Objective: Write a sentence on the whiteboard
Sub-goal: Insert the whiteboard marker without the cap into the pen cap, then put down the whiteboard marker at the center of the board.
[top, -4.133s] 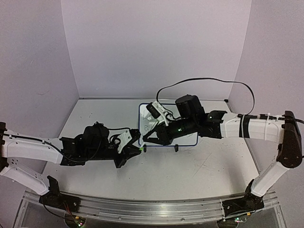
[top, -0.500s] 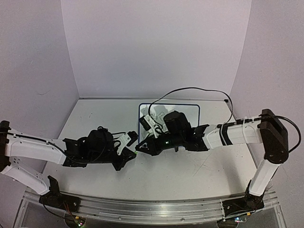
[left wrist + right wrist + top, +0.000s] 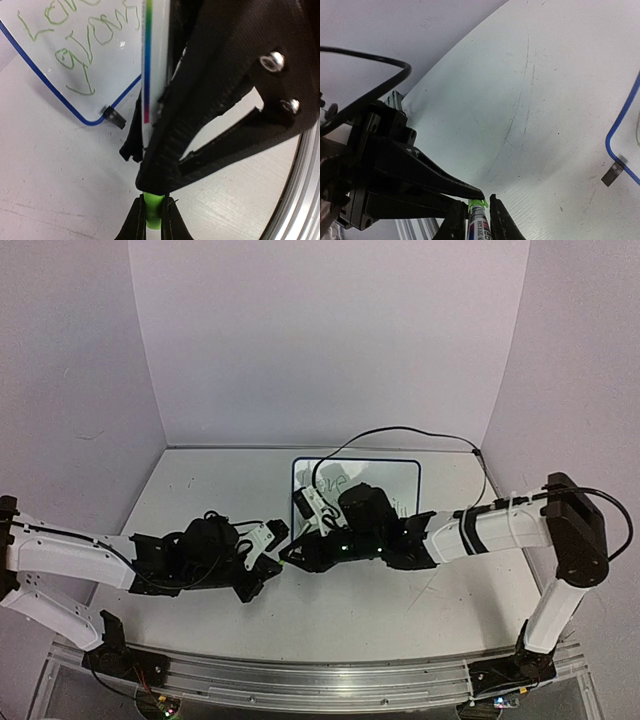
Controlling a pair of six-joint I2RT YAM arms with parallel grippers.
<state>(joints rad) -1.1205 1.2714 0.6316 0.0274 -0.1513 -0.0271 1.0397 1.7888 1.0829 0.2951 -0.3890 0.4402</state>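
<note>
Left hand [image 3: 152,210] is pressed together, pinching the green cap [image 3: 152,217] at 6 o'clock in my left wrist cam. Right hand [image 3: 478,207] meets it tip to tip. Its fingers hug both sides of the marker [image 3: 479,226], but I can't tell if they're actually clamping.

Whiteboard [image 3: 395,480] sits near, at 1 o'clock from the meeting hands in the top view, partly hidden by the right forearm. Its corner with a black foot [image 3: 115,119] shows just beyond the hands.

The sentence [image 3: 80,45] on it is green cursive in two lines. I read "Lo…" and "grow", the rest cut off.

Both arms are low and stretched over the worktop [image 3: 200,490], left from 9 o'clock, right from 3.
</note>
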